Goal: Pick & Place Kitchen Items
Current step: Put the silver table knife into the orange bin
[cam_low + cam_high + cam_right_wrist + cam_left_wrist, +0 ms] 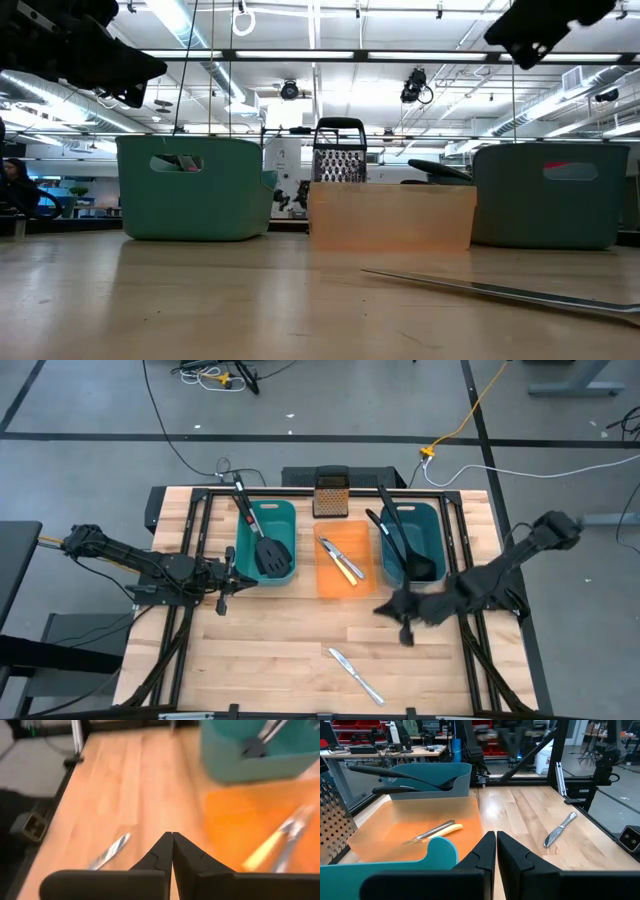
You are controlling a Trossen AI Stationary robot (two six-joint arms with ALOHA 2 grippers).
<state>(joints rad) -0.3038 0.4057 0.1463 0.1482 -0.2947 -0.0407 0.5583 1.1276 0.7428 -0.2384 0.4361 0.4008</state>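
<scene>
One silver knife (355,675) lies flat on the wooden table near its front edge; it also shows in the low view (510,292) and in both wrist views (560,830) (109,851). Two knives, one yellow-handled (451,827), lie in the orange bin (328,585). A spatula stands in the left teal bin (290,510), with its handle leaning over the far rim. Black ladles (405,550) lie in the right teal bin (436,520). My left gripper (232,575) is shut and empty beside the left bin. My right gripper (385,608) is shut and empty, above the table in front of the right bin.
A metal box grater (331,493) stands upright behind the orange bin. The three bins stand in a row across the far half of the table. Black frame rails (470,650) run along the table's sides. Bare wood (270,650) lies in front of the bins, around the knife.
</scene>
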